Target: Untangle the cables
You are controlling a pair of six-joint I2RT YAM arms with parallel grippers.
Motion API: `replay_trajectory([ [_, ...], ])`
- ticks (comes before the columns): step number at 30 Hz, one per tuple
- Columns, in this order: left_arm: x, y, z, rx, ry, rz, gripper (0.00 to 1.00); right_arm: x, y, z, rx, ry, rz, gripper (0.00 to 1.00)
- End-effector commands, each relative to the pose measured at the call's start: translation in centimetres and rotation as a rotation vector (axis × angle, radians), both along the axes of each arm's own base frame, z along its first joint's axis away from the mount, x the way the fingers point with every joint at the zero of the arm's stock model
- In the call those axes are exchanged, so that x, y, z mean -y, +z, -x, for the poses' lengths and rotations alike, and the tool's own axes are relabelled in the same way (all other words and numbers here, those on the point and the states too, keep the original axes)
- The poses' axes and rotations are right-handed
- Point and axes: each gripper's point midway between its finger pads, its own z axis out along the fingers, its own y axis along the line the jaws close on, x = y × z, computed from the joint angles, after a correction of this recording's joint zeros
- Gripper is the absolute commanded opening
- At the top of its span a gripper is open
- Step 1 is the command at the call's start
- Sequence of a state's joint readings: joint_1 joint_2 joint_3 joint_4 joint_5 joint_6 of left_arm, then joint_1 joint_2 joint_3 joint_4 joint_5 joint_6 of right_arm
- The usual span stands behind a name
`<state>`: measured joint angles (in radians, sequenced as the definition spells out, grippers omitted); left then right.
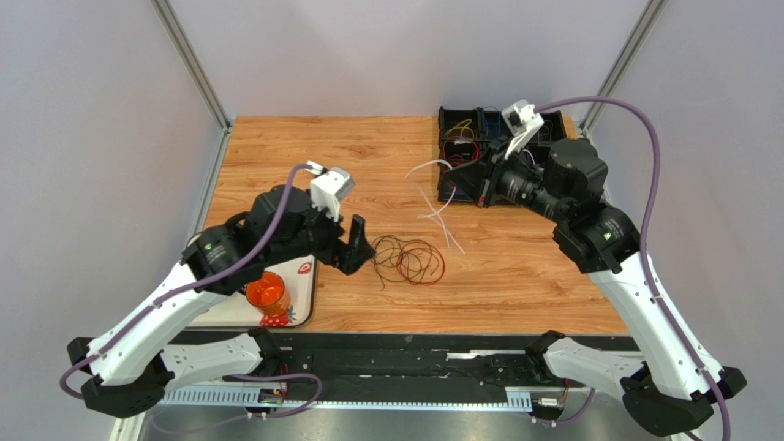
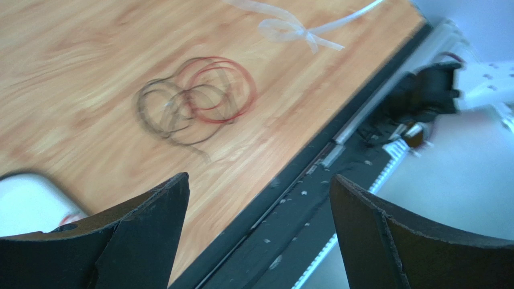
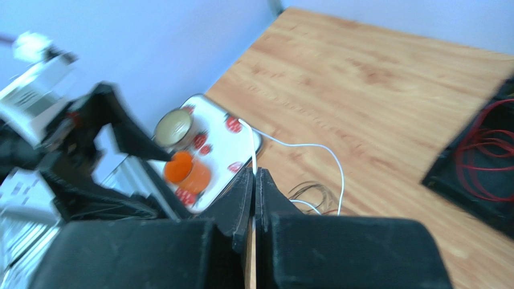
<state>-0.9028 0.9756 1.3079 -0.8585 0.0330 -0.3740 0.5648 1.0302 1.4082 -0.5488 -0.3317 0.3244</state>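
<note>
A tangle of dark brown and red cable loops (image 1: 409, 260) lies on the wooden table near its middle; it also shows in the left wrist view (image 2: 193, 99). My left gripper (image 1: 354, 248) is open and empty just left of the tangle, its jaws wide apart (image 2: 259, 180). My right gripper (image 1: 457, 184) is shut on a white cable (image 1: 440, 200) and holds it above the table behind the tangle. In the right wrist view the white cable (image 3: 301, 146) runs out from between the closed jaws (image 3: 254, 177). The white cable shows looped in the left wrist view (image 2: 289, 27).
A black compartment tray (image 1: 501, 138) with red and yellow cables stands at the back right; its red loops show in the right wrist view (image 3: 488, 156). A white strawberry-print tray (image 1: 302, 292) with an orange cup (image 1: 267, 294) sits at the front left.
</note>
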Motion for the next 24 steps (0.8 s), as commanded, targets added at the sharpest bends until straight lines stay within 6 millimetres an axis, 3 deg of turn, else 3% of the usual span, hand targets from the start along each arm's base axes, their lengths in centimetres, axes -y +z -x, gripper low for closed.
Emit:
replay_trajectory([
  [1,-9.0,-0.6,-0.9,0.047,0.323,-0.23,0.93,2.7,1.3,-4.3,0.006,-0.238,0.041,0.0],
  [3,-10.8,-1.5,-0.8,0.056,0.368,-0.281,0.93,3.4,0.9,-6.1,-0.007,-0.314,0.066,0.0],
  [4,-11.4,-1.5,-0.5,0.071,0.376,-0.27,0.93,3.8,1.8,-6.4,0.012,-0.335,0.063,0.0],
  [7,-12.2,-2.3,0.3,0.097,0.361,-0.239,0.93,4.6,1.9,-8.4,-0.005,-0.391,0.084,0.0],
  [16,-15.5,-2.1,0.6,0.243,0.445,-0.136,0.94,8.0,1.5,-13.2,-0.048,-0.521,0.082,0.0],
  [23,-15.8,-2.3,0.3,0.325,0.48,-0.027,0.94,10.7,0.5,-16.5,-0.071,-0.625,0.097,0.0],
  [24,-15.7,-2.9,0.3,0.328,0.469,-0.034,0.93,12.0,0.0,-17.4,-0.084,-0.679,0.105,0.0],
])
